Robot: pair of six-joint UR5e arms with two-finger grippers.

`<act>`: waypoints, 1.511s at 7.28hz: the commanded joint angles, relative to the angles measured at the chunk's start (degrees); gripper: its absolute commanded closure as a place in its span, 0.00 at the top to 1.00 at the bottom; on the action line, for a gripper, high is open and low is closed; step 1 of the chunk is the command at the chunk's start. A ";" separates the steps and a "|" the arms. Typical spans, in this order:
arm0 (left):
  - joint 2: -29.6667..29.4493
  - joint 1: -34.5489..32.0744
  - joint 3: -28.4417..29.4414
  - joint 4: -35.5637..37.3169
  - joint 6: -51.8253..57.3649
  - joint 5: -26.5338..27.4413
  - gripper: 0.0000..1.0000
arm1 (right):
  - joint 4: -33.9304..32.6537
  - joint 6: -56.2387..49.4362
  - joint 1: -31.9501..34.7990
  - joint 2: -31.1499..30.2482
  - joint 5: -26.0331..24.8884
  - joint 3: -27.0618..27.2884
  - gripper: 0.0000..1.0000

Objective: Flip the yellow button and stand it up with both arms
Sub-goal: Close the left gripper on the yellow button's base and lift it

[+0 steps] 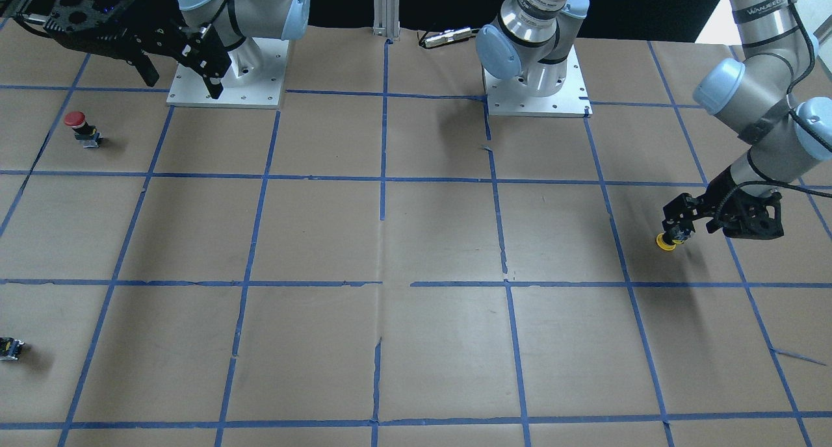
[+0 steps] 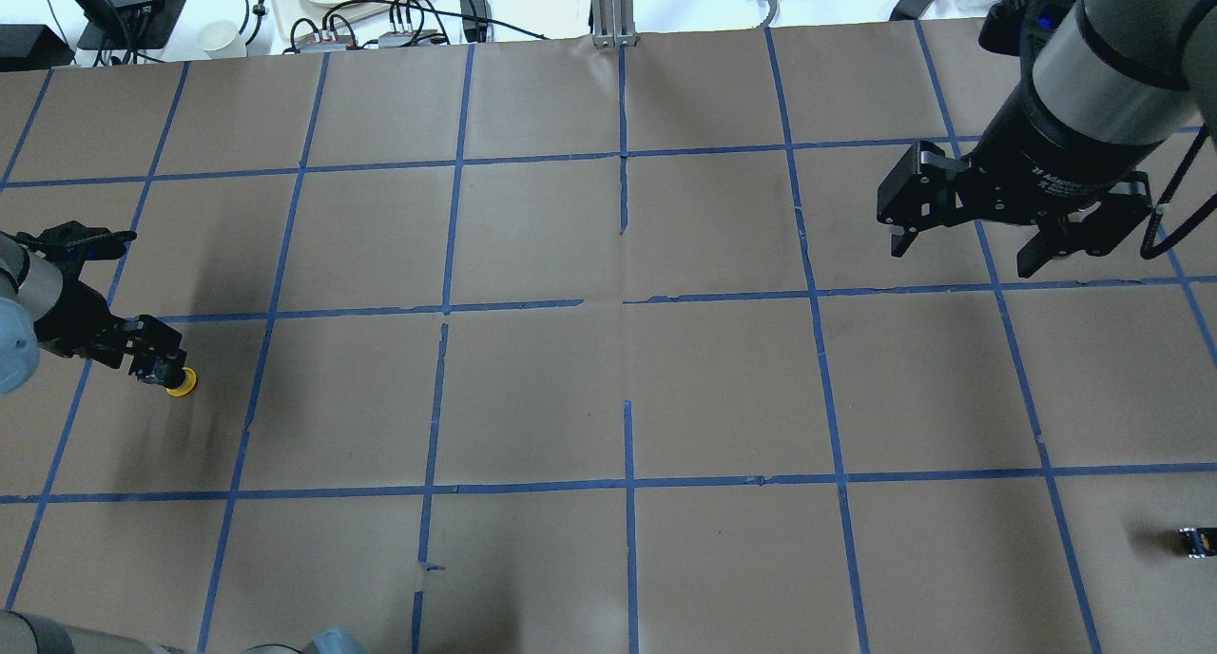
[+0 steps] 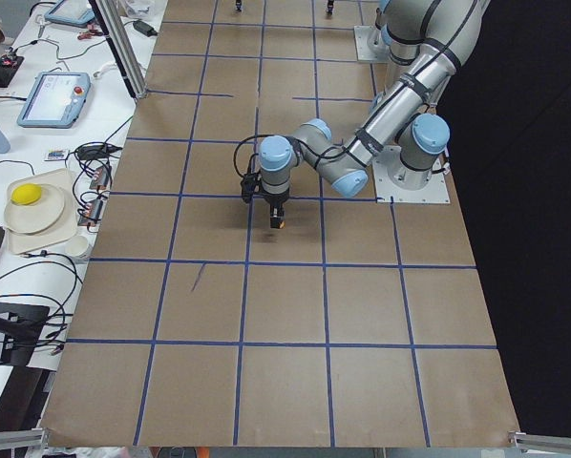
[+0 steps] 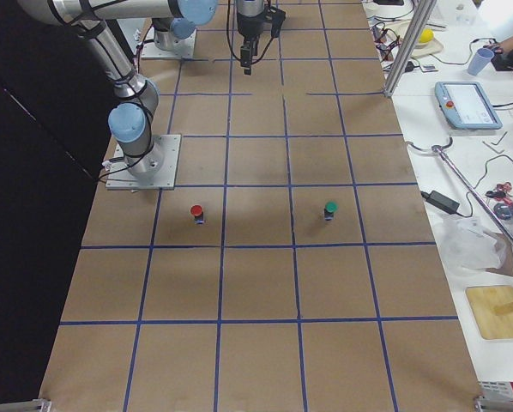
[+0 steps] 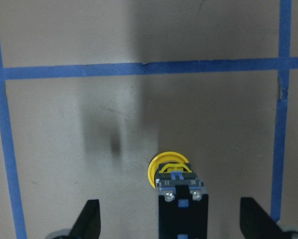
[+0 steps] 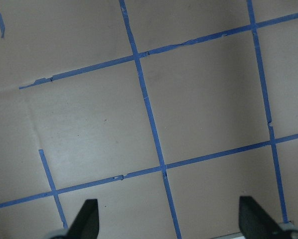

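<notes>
A: Where is the yellow button (image 1: pixel 664 241)?

B: It is on the brown-papered table (image 1: pixel 416 239), far out on the robot's left side. It sits inside one square of the blue tape (image 1: pixel 383 141) grid, not touching any of the lines. Its yellow cap appears to lie against the paper. The black and grey block end points toward the wrist camera, with its terminal screws showing.

A: Does the left gripper (image 2: pixel 160 369) have hold of it?

B: No, the gripper is released. It hangs right over the button, and in the wrist view its fingers (image 5: pixel 89 221) stand wide apart. The block is between them, with a gap on each side.

A: And the right gripper (image 2: pixel 965 255)?

B: It is raised above the table on the robot's right, well apart from the yellow button. Its jaws are spread wide and empty, and its wrist view shows only taped paper.

A: What else lies on the table?

B: A red button (image 1: pixel 78 127) stands cap up near the right arm's base plate. A green button (image 4: pixel 329 209) stands in the same row of squares, farther from the robot.
</notes>
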 commanded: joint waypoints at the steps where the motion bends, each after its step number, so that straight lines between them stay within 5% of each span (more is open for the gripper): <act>1: 0.15 -0.63 -0.02 0.01 -0.23 1.24 0.63 | -0.11 0.00 0.07 0.00 0.00 0.08 1.00; 2: 0.42 -0.63 0.06 0.18 -0.41 1.33 0.43 | 0.16 0.00 0.24 0.00 -0.35 0.35 1.00; 3: 0.51 -0.63 0.24 0.27 -0.32 1.33 0.37 | 0.16 0.00 0.25 0.00 -0.26 0.35 1.00; 6: 1.72 -1.59 1.72 -0.69 0.20 1.16 0.33 | -0.19 0.00 -0.46 0.35 0.17 0.79 1.00; 8: 5.67 -6.23 8.47 -14.93 0.47 -1.46 0.33 | -0.02 0.00 -0.46 0.00 0.09 0.70 1.00; 11: 9.72 -14.92 13.07 -38.61 -3.19 -21.71 0.31 | 0.69 -0.44 -0.54 0.26 -0.09 0.79 1.00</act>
